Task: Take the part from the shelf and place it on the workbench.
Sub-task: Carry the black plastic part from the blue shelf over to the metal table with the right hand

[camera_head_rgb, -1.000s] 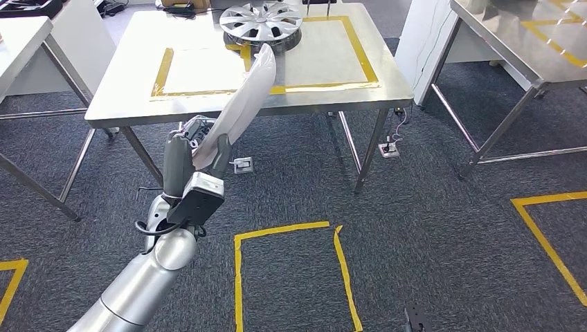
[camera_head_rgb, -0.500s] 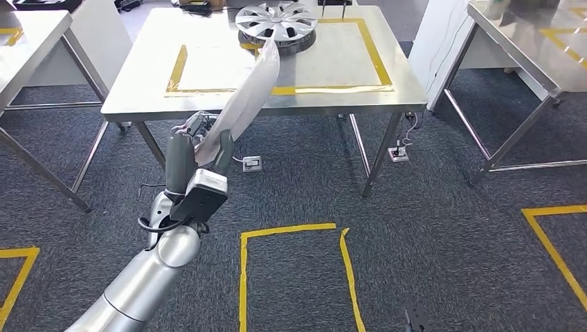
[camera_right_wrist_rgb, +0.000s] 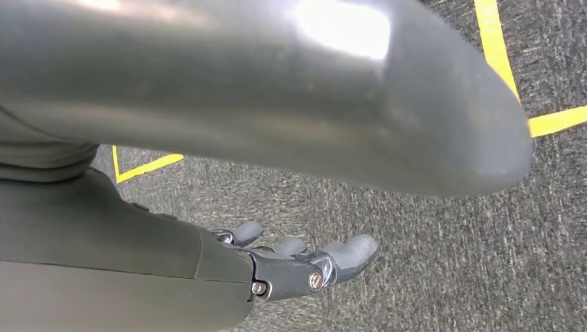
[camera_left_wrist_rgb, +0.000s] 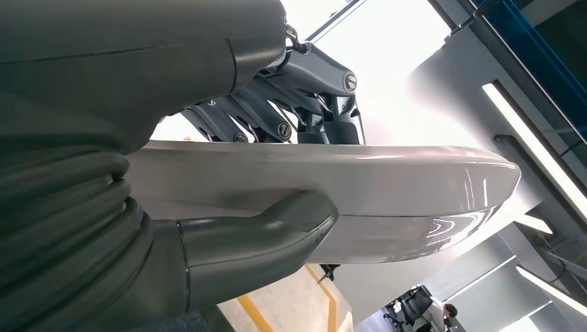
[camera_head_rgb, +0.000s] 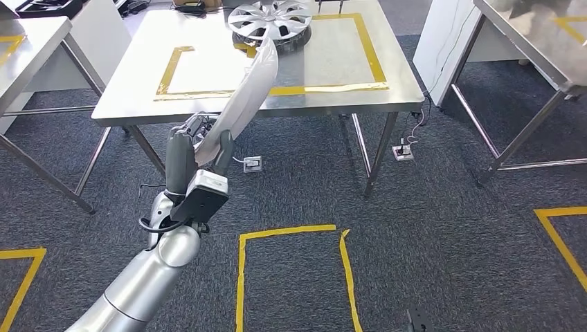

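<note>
Though curved, a glossy white part (camera_head_rgb: 244, 97)

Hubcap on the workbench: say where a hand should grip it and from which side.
Grip the hubcap by its rim on the near edge, coming from the robot's side of the workbench. It lies flat, and the spokes look too shallow to hold. The left hand already holds a white panel.
</note>
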